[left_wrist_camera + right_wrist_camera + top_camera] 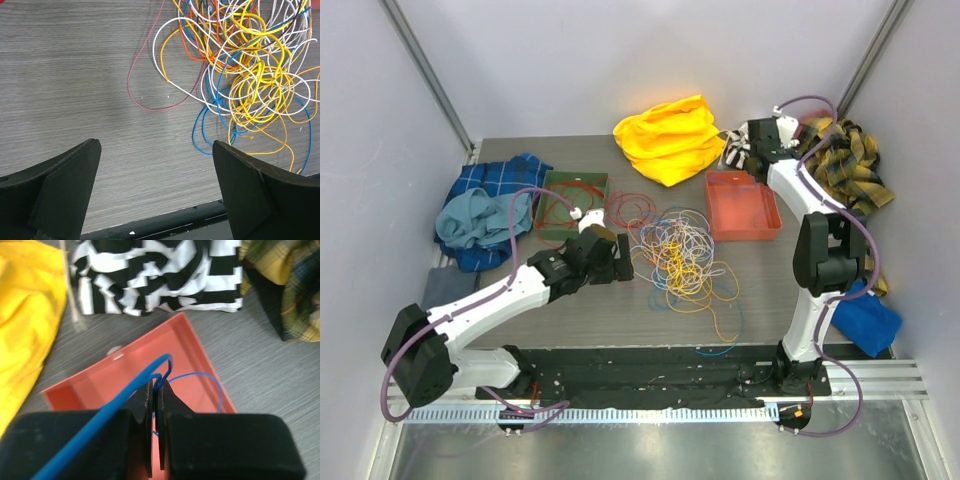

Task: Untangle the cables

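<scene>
The cables [682, 255] lie in a loose tangle of yellow, white, orange, blue and red loops in the middle of the table. My left gripper [620, 256] hovers just left of the tangle, open and holding nothing. In the left wrist view its fingers [70, 180] stand wide apart over bare table, with the cables [245, 65] at the upper right and a thin dark red loop [145, 100] ahead. My right gripper [156, 385] is shut on a blue cable [145, 374], held above the orange tray [100, 382] at the back right.
A green tray [575, 200] holding red wire sits at the back left beside blue cloths [480, 215]. Around the orange tray [742, 205] lie a yellow cloth [670, 138], a striped cloth [160, 275] and a plaid cloth [845, 160]. Another blue cloth [868, 320] lies at the near right.
</scene>
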